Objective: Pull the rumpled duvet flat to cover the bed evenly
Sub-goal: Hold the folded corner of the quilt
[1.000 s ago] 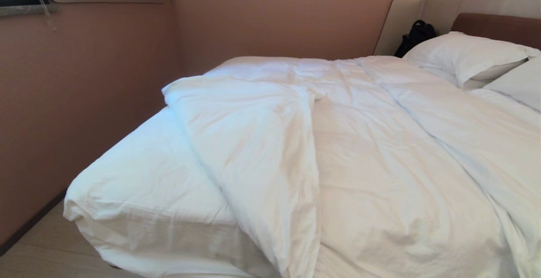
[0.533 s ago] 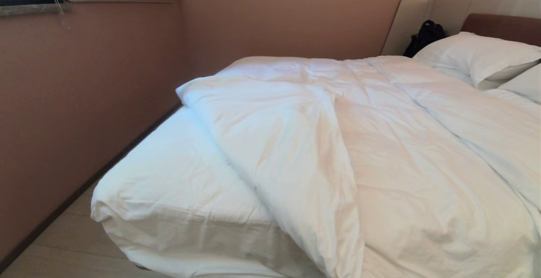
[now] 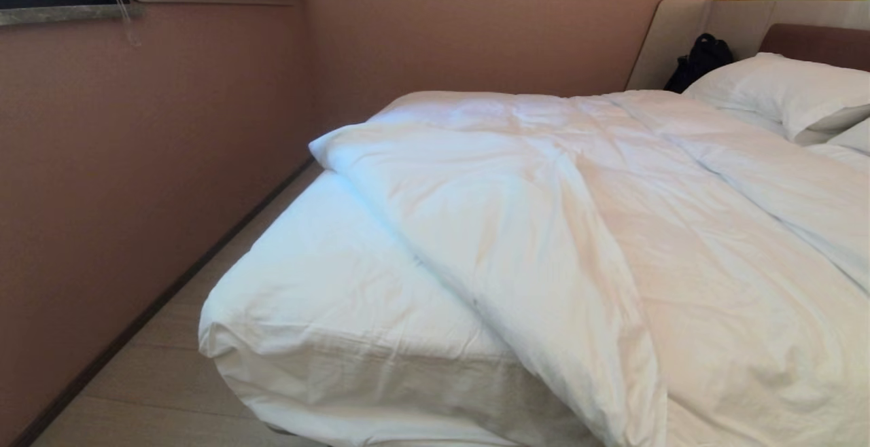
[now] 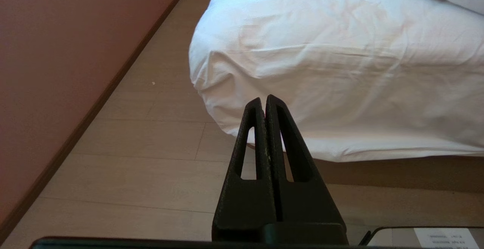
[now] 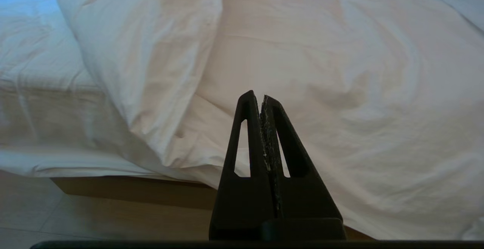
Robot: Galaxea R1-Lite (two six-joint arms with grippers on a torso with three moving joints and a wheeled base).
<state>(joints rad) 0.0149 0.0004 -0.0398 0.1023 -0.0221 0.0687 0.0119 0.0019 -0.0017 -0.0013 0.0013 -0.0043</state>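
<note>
While both arms hang parked off the foot of the bed (image 3: pixel 285 365), you see the left gripper (image 4: pixel 263 101) and right gripper (image 5: pixel 261 97) with jaws pressed together, holding nothing; the rumpled duvet (image 3: pixel 557 229) lies folded back, baring the mattress corner.

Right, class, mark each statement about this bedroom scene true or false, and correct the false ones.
1. The duvet covers the whole bed. False: the foot corner by the wall shows bare sheet.
2. The left gripper is shut and holds nothing. True.
3. The right gripper grips the duvet edge. False: it is shut, short of the fabric.
4. A black bag stands against the headboard. True.
5. The pillow lies on the floor. False: it is at the bed's head.
</note>
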